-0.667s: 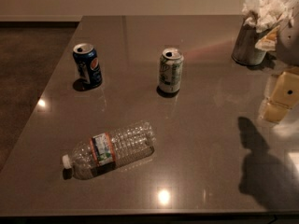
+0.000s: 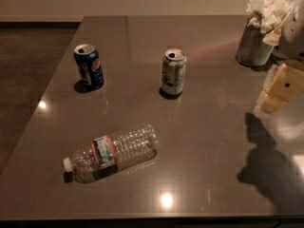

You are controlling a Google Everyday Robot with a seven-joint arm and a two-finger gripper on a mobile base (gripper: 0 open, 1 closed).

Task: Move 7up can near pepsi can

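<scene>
The 7up can (image 2: 173, 72), pale green and white with a silver top, stands upright near the middle of the grey table (image 2: 213, 141). The pepsi can (image 2: 89, 66), dark blue with a round logo, stands upright to its left, well apart from it. My gripper (image 2: 279, 90) hangs at the right edge of the view, above the table and far to the right of the 7up can, touching neither can.
A clear plastic bottle (image 2: 111, 152) with an orange label lies on its side at the front left. A metal cup stuffed with white napkins (image 2: 261, 30) stands at the back right, just behind the gripper. The table's left edge drops to dark floor.
</scene>
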